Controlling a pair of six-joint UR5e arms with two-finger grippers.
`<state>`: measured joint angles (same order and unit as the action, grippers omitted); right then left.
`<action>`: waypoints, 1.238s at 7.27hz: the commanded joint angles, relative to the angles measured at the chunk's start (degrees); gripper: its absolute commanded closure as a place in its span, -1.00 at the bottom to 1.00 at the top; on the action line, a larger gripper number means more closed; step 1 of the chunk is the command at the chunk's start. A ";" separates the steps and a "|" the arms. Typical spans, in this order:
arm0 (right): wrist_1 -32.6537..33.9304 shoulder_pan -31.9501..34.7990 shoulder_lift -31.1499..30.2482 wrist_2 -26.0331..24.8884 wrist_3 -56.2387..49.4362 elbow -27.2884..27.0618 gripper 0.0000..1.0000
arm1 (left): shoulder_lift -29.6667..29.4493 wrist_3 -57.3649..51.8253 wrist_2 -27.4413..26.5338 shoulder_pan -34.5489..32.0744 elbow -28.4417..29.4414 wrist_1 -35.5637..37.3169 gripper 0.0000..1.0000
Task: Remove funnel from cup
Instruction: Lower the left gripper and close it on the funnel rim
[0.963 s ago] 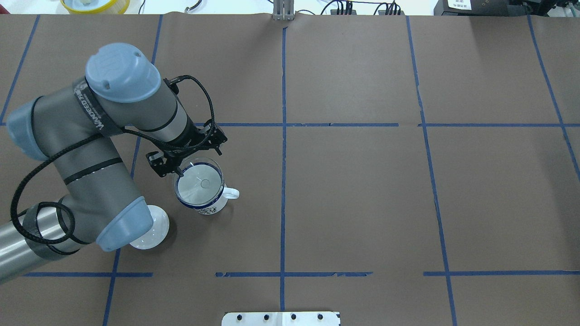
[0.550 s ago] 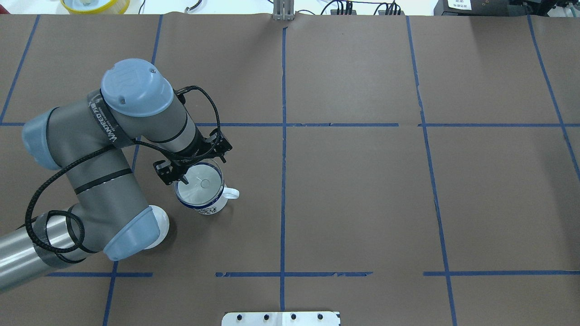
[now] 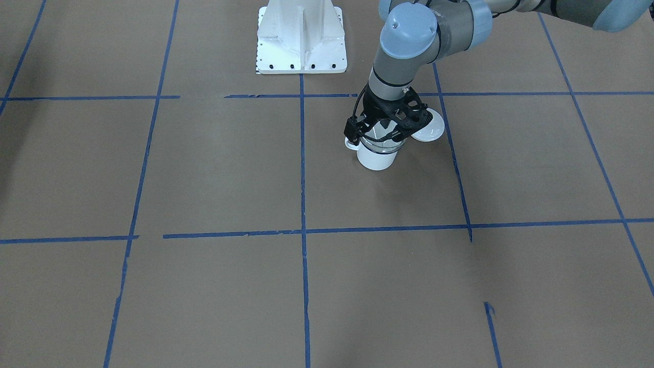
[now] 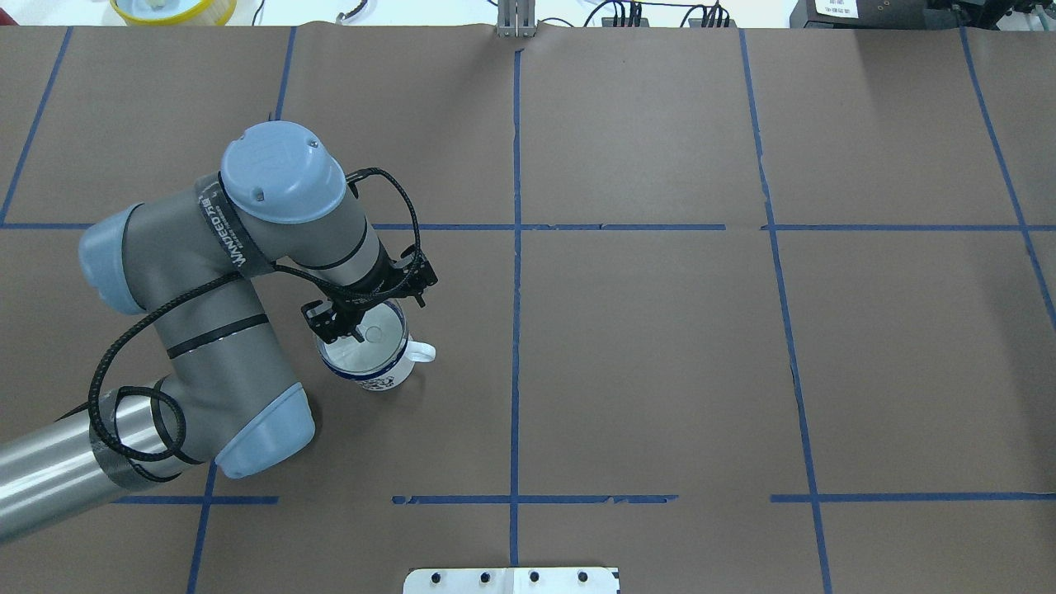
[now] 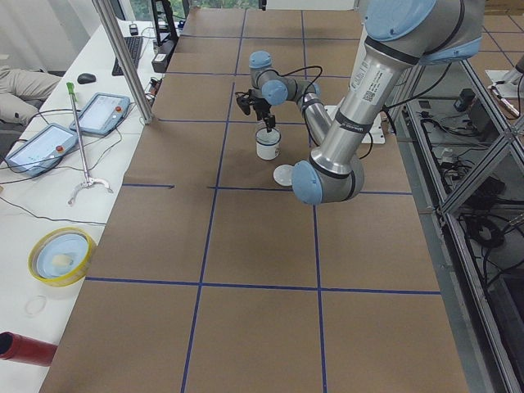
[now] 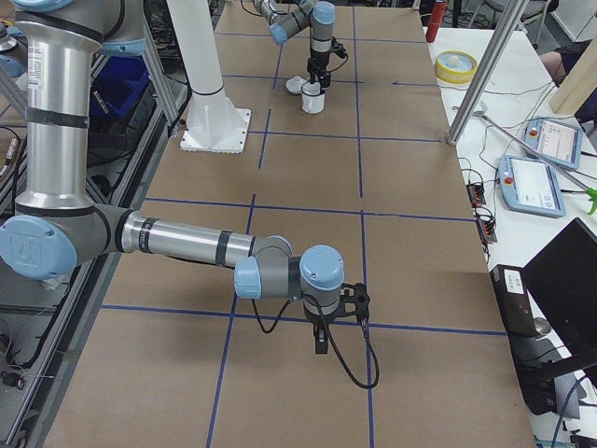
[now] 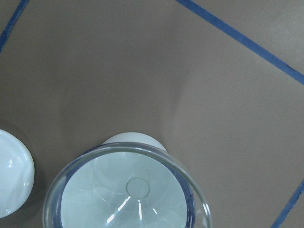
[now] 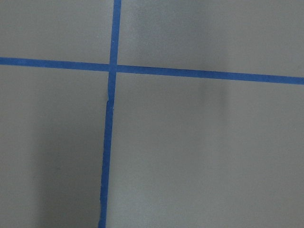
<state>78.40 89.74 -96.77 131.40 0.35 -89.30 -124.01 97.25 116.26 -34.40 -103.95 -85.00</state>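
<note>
The cup [image 4: 378, 375], a white enamel mug with a dark blue rim, stands left of centre with its handle to the right. The clear funnel [image 4: 373, 345] sits in its mouth. It also shows in the left wrist view [image 7: 128, 190], close below the camera, with the cup's blue rim [image 7: 184, 180] seen through it. My left gripper [image 4: 371, 318] hangs open just above the funnel's far rim, and in the front view [image 3: 384, 134] it sits directly over the cup [image 3: 377, 159]. My right gripper [image 6: 320, 341] shows only in the right side view, so I cannot tell whether it is open or shut.
A white domed lid [image 3: 429, 130] lies on the table beside the cup, under my left arm's elbow in the overhead view; it also shows in the left wrist view [image 7: 9, 175]. The robot's white base plate [image 3: 301, 36] is nearby. Blue tape lines cross the brown table [image 4: 660, 346].
My left arm has moved right and nearer, bringing the open gripper from the funnel's far-left edge to over the funnel. The elbow now covers the lid. Cup and funnel have not moved.
</note>
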 commanded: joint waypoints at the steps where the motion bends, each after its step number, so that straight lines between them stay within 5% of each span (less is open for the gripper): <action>1: 0.00 0.00 0.00 0.00 0.00 0.00 -1.00 | -0.18 0.74 -0.07 0.03 0.41 -0.52 -0.26; 6: 0.00 0.00 0.00 0.00 0.00 0.00 -1.00 | 0.00 2.06 -3.58 0.03 0.32 -3.24 -0.13; 7: 0.00 0.00 0.00 0.00 0.00 0.00 -1.00 | 0.00 2.07 -4.11 0.21 0.41 -3.24 -0.01; 9: 0.00 0.00 0.00 0.00 0.00 0.00 -1.00 | 0.09 2.24 -4.11 0.21 0.41 -3.24 0.60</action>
<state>78.40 89.74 -96.77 131.40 0.35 -89.30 -124.00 99.34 112.25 -34.25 -103.55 -88.18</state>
